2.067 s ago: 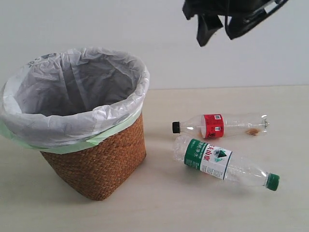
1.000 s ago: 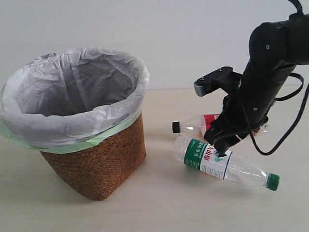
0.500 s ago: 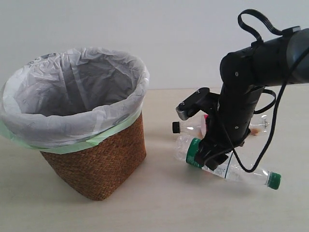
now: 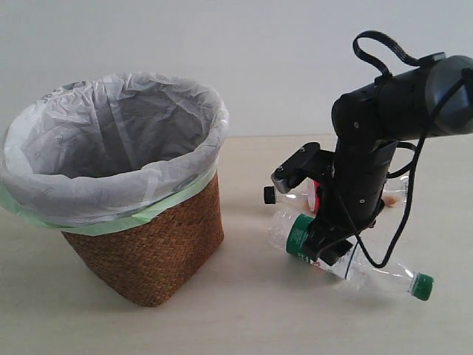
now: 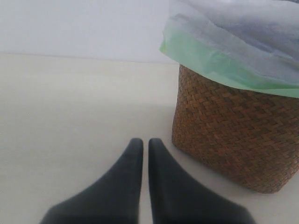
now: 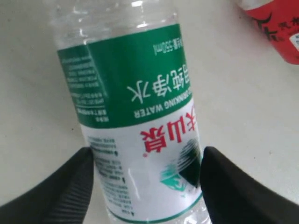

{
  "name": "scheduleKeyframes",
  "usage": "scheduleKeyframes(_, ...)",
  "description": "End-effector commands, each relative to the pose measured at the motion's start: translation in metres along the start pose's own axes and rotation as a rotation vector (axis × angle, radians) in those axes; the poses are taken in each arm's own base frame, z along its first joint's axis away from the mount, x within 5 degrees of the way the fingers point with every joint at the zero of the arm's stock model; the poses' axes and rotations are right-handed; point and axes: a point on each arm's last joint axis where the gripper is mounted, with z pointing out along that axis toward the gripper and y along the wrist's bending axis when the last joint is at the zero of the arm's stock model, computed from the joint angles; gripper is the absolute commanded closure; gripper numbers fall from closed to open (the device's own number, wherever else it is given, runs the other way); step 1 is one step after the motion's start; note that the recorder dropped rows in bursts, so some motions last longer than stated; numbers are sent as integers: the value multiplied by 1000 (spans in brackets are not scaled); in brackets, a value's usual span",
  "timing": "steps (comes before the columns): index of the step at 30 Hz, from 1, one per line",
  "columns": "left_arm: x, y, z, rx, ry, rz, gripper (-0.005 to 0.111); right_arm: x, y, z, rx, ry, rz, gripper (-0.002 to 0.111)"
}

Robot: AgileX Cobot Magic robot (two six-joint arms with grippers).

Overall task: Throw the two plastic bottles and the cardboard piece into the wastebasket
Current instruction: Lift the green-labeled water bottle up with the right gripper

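Right hand [image 6: 148, 156] just dropped from up high onto the green-label water bottle [image 6: 135, 93], fingers [image 6: 70, 186] straddling its label on the tabletop [image 6: 28, 93]; can't tell if it's squeezing yet. Looks like pickup's next, wastebasket [image 4: 155, 251] well off beside it.

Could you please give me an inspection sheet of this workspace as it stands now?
Surface: pale table, smooth.
Job's things: wastebasket upright, bag-lined; green-label bottle and red-label bottle lying on the table beside it; cardboard piece not seen in any view.
Clutter: nothing seen.
Grippers: right gripper appears closed on the green-label bottle, one finger on each side of its label; left gripper shut, raised near the wastebasket.
Cables: black cable loops off the right arm and hangs close to the bottles.
Surroundings: plain pale wall.
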Motion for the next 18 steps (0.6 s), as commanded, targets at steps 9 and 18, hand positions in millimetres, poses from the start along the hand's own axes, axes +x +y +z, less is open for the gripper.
scheduleKeyframes(9,1,0,0,-2,0,-6,103,6,1,16,-29,83,15,44)
scheduleKeyframes(18,1,0,0,-2,0,-6,103,5,1,15,-26,65,37,50)
